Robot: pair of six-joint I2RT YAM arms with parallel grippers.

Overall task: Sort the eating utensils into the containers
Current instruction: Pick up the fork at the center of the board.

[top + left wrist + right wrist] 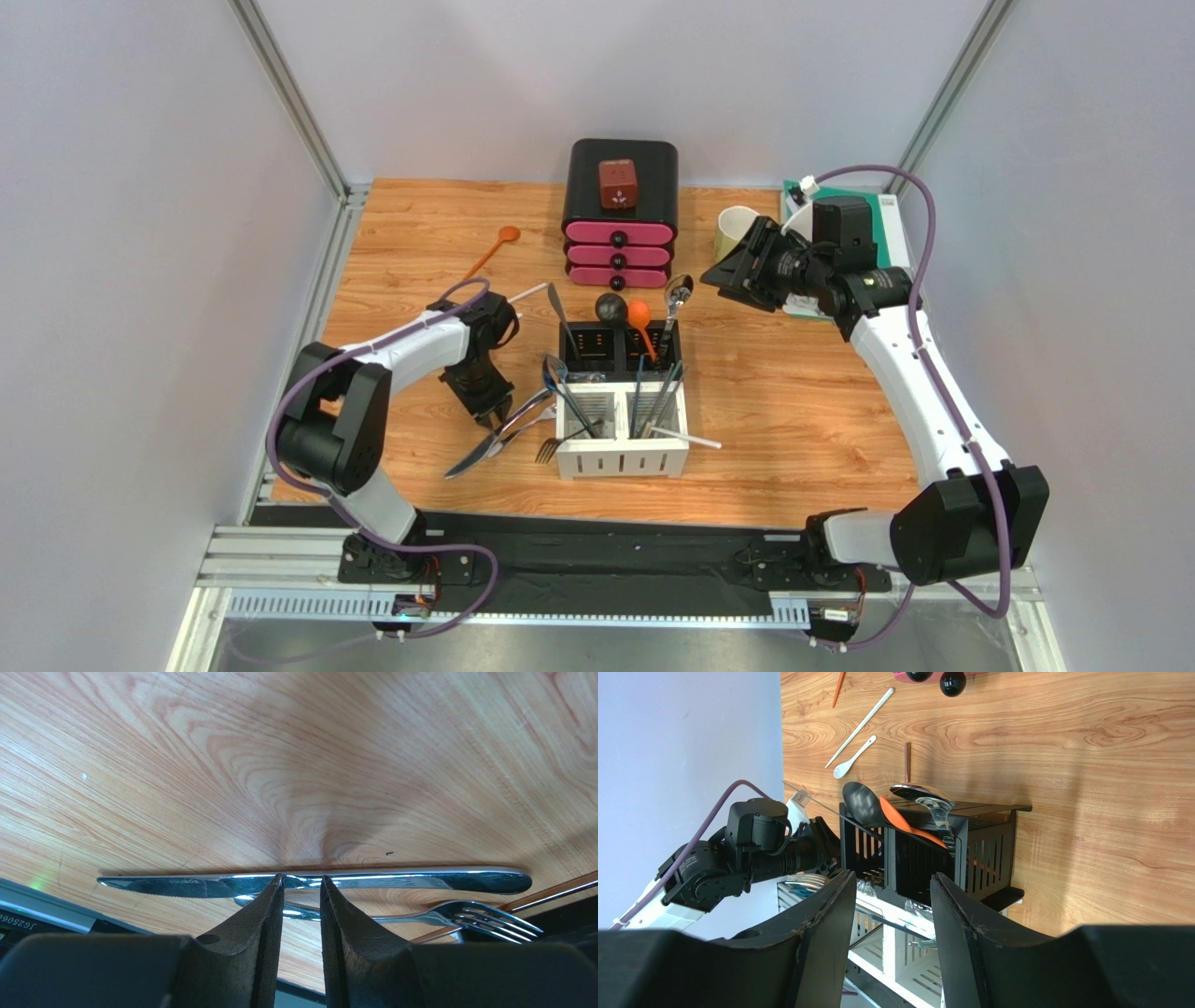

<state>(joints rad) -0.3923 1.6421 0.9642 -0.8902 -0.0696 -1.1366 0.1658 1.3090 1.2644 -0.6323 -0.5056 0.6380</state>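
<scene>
The containers are a square caddy [624, 455] at mid-table, with two white slotted compartments in front and two black ones [990, 854] behind. Several utensils stand in it, among them a black spoon [610, 307], an orange spoon [638, 314] and a silver spoon [679, 291]. Left of the caddy a silver knife [393, 880] and a fork [477, 920] lie on the wood. My left gripper [302, 882] is down over them, its fingertips at the knife with a narrow gap and nothing clamped. My right gripper [889, 882] hangs open and empty at the back right.
A long orange spoon [494, 252] and a white spoon [526, 294] lie on the table behind the left arm. The black-and-pink drawer box [622, 210] stands at the back, with a pale green mug [737, 228] and a green mat [884, 210] to its right.
</scene>
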